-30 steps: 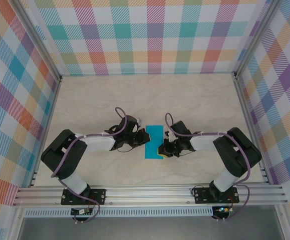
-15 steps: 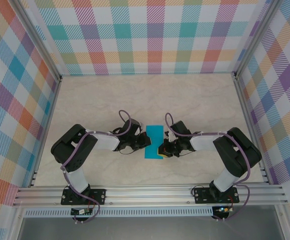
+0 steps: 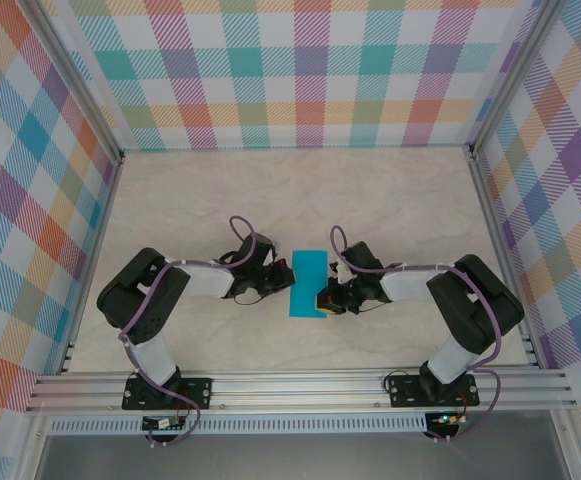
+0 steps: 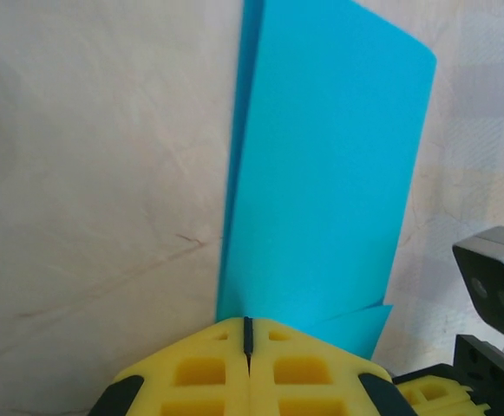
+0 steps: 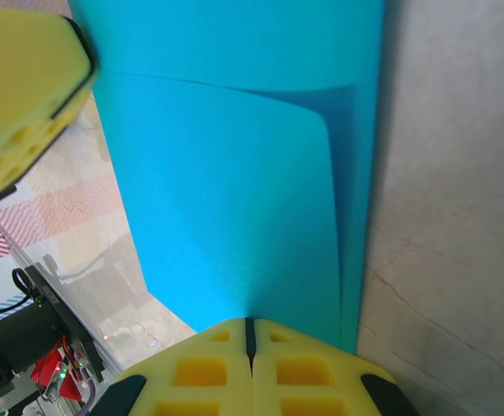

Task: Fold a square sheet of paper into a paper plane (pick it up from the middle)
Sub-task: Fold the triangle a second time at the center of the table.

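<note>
The left gripper (image 3: 282, 284) sits low on the pale table (image 3: 190, 200), left of the middle. Its yellow fingers (image 4: 221, 342) are pressed tight together, and their tips touch the left edge of the thin teal-blue sheet of paper (image 3: 307, 278). The paper lies in the middle of the table, folded into a long strip with one flap lifted a little. The right gripper (image 3: 320, 298) is squeezed together too, its tips at the paper's right edge. I cannot tell if either one pinches the paper.

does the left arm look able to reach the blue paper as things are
Probably yes: the shut left gripper sits right at the sheet of paper, nothing between them; the right gripper is at its other side.
</note>
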